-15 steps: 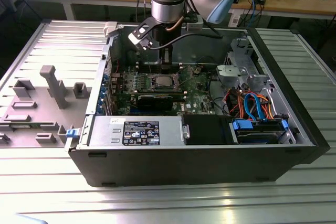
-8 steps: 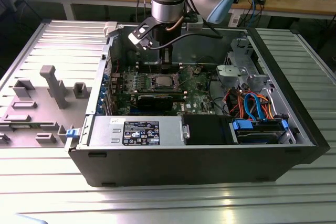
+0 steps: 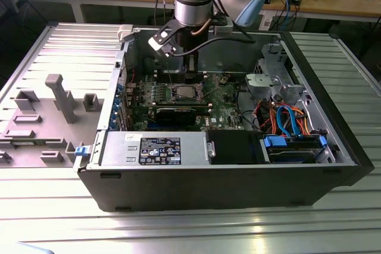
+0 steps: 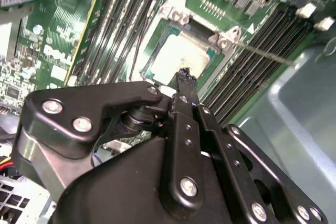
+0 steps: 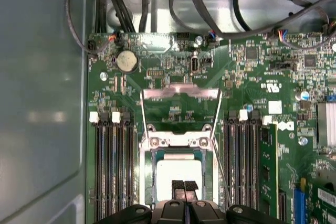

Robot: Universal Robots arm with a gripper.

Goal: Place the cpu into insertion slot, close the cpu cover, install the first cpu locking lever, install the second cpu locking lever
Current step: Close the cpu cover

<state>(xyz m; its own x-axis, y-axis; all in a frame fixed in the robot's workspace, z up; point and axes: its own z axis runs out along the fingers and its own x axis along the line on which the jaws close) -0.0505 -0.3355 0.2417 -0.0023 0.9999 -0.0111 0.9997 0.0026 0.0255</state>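
The cpu lies flat in the insertion slot, its silvery top bare. On the exterior view it is the small pale square on the green board. The cpu cover is a silvery frame tilted up from the hinge end of the socket, with board showing through its window. One thin locking lever runs along one side of the socket, and its rod sticks out free. My gripper is shut and empty, tips together just over the cpu's edge. I cannot tell whether they touch it.
Long black memory slots flank the socket on both sides. Cables cross beyond the board. The case wall stands close by. A power supply and drive bay fill the case front. A grey fixture plate lies on the exterior view's left.
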